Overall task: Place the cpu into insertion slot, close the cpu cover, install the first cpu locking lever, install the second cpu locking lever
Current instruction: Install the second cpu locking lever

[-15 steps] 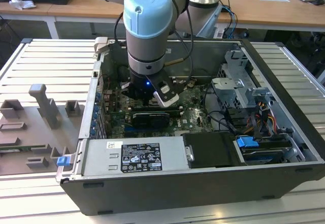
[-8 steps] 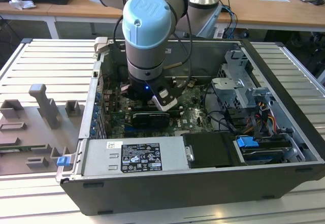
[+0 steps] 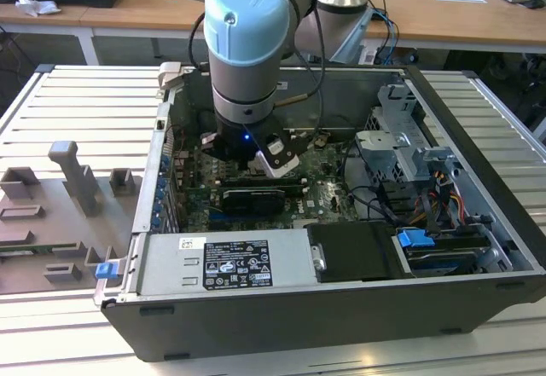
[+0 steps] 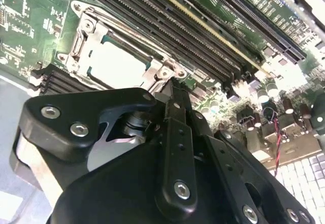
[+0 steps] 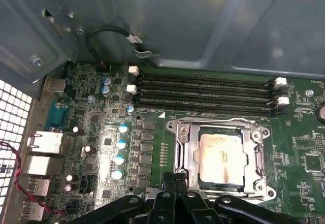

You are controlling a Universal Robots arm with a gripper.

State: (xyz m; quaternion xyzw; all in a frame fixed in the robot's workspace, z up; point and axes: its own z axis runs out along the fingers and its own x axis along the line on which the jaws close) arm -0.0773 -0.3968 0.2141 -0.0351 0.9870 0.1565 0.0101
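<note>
Arm reaching straight down into the computer case (image 3: 341, 308), its closed, empty gripper (image 5: 175, 177) poised at the edge of the cpu cover (image 5: 185, 148) framing the seated cpu (image 5: 221, 153).

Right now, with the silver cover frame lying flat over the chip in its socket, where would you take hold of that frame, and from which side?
I'd probably pinch the thin square silver metal frame by the bar nearest the end effector, coming straight down from above. It lies flat around the pale square chip, so its narrow outer bars are the only parts that offer a hold.
</note>
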